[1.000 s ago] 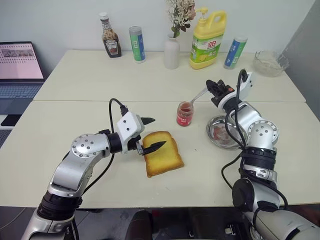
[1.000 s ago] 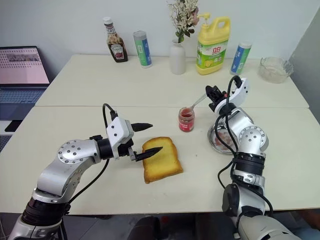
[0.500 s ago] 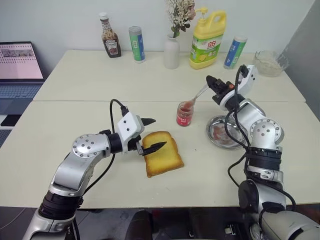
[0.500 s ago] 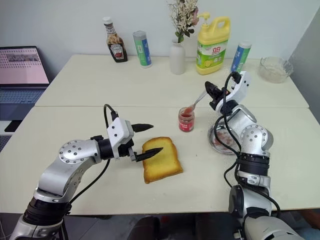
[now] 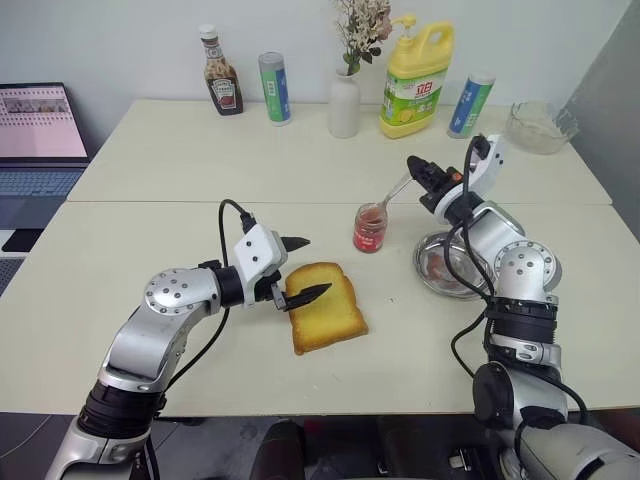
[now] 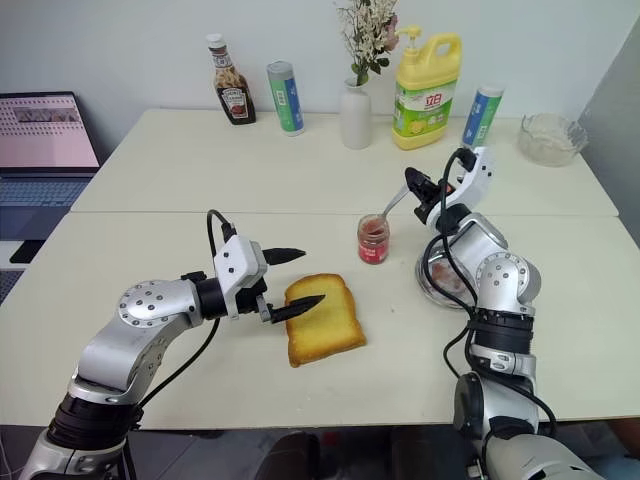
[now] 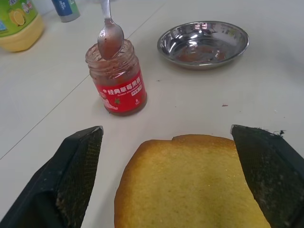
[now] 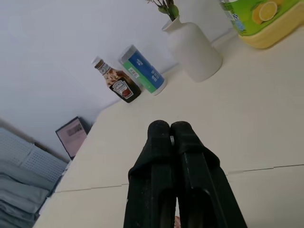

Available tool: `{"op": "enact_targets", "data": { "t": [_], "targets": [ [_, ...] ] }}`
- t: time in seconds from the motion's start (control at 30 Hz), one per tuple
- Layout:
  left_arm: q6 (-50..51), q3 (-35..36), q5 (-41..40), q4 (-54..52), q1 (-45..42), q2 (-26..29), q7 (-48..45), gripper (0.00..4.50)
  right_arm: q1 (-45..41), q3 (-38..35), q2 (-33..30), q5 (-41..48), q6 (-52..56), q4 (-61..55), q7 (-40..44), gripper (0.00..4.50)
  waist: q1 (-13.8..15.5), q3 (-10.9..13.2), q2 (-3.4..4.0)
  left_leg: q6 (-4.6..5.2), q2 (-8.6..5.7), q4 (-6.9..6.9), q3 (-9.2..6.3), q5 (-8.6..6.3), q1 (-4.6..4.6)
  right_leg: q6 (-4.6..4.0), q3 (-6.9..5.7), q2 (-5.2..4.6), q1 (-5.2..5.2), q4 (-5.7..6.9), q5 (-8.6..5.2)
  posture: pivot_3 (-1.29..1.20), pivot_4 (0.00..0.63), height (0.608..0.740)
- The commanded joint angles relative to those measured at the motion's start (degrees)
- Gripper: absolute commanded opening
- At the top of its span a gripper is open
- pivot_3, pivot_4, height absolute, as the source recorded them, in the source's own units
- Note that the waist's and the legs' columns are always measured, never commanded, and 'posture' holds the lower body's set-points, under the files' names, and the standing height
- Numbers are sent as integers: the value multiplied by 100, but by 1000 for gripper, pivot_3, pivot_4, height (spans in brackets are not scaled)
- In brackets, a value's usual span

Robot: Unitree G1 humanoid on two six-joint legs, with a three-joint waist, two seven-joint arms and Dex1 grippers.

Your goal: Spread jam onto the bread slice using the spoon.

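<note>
Left hand [image 5: 299, 268] sits with fingers spread wide, gripping nothing; the bread slice [image 5: 326, 306] lies flat on the worktop [image 5: 150, 240] right at its fingertips, one finger over the near edge of the crust, the other off to the far side. We read the toast as light and crumbly with a firmer crust, so it will likely slide under the spoon unless we pin it by the crust, not the soft middle. Just past the bread from that hand is the jam [image 5: 369, 228], a small glass jar, lid off: stiff, slick, easy to tip. Over its mouth hangs the spoon [image 7: 110, 37], bowl coated red, apparently at the rim. Right hand [image 5: 422, 173] is clamped tight on the far end of the slim handle; thin polished metal, so it may twist in the grip under spreading load. Below that hand sits the round steel dish [image 5: 452, 266], smeared red, near the jar. Path from jar to bread looks open. Ketchup bottle [image 5: 220, 73], two tubes, vase [image 5: 343, 104], yellow detergent jug [image 5: 414, 79] and glass bowl [image 5: 540, 124] stand well beyond both hands, no obstruction.
</note>
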Motion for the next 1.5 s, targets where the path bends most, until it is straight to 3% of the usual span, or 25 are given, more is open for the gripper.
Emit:
{"op": "enact_targets", "data": {
  "t": [0.03, 0.47, 0.73, 1.0, 1.1, 1.5],
  "targets": [
    [-54, 143, -91, -201, -53, 13, 3, 4500, -48, -248, 17, 300, 82, -66, -157, 33, -1, 0, 0, 0, 0, 0, 0, 0, 0, 0, 1, 0, 0, 0, 0, 0, 150, 740],
    [182, 642, -692, -361, -114, -207, 241, 4500, -164, -856, 284, 1174, 96, 183, -630, 33, -3, 0, 0, 0, 0, -1, -1, 0, 0, 0, -1, 0, 0, 0, 0, 0, 150, 740],
    [111, 765, -743, -460, -42, -134, 290, 4500, -200, -822, 239, 1506, 151, 85, -681, 33, -7, 0, 0, 0, 0, -1, 0, 0, 0, 0, -1, 1, 0, 0, 0, 0, 150, 740],
    [195, 1061, -867, -841, 362, 53, 313, 4500, -103, -336, 179, 1684, 447, -648, -631, 33, -11, 0, 1, 0, 2, -2, -1, 0, -1, 0, -1, 1, -2, -1, 0, 0, 150, 740],
    [26, 1427, -794, -1076, 1088, 306, 197, 4500, 72, 166, 280, 1709, 623, -1358, -568, 33, -48, -1, 3, 0, 2, -3, 3, -1, 0, 0, 4, 1, -2, -3, 0, 0, 150, 740],
    [-286, 1958, -855, -1606, 2744, 396, 115, 4500, 1057, 2097, -69, 218, -115, -2596, 759, 33, -96, -3, 0, 0, 1, -3, -2, -1, -5, 1, -1, -4, -6, -7, -1, 0, 150, 740]
  ]
}}
